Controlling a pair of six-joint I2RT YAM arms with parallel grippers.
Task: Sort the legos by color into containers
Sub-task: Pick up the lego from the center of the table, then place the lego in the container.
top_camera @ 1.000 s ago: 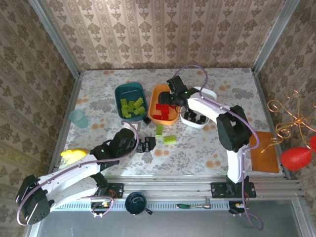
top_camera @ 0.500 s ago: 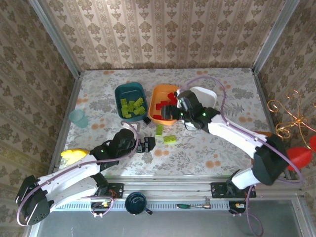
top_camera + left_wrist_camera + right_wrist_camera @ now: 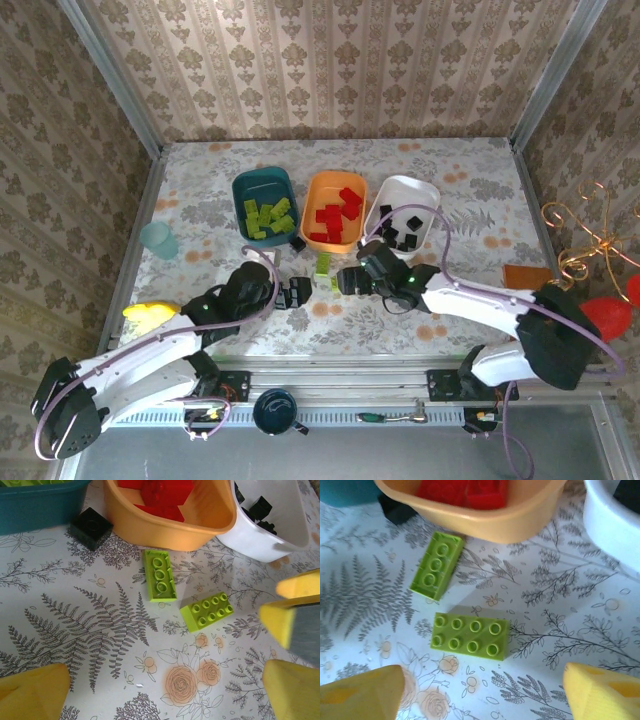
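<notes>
Three containers stand in a row: a teal tub [image 3: 262, 186] with lime legos, an orange tub [image 3: 322, 186] with red ones, and a white tub [image 3: 411, 188] with black ones. On the table in front lie an upside-down lime brick [image 3: 159, 575] [image 3: 436, 565], a two-by-four lime brick [image 3: 206, 611] [image 3: 470, 635] and a black brick [image 3: 90, 527] [image 3: 297, 243]. My right gripper [image 3: 482, 695] [image 3: 345, 280] hangs open just above the two-by-four brick, holding nothing. My left gripper [image 3: 162, 695] [image 3: 298, 293] is open over bare table, just short of both lime bricks.
A pale-blue cup [image 3: 158, 240] stands at the left and a yellow object [image 3: 148, 315] lies by the left arm. A brown mat [image 3: 530, 275] sits at the right edge. A dark round cup [image 3: 275, 410] and a screwdriver [image 3: 385, 417] rest on the front rail.
My right arm has swung back from over the orange tub down to the table by the lime bricks, its jaws opening wider. The left arm has stayed still.
</notes>
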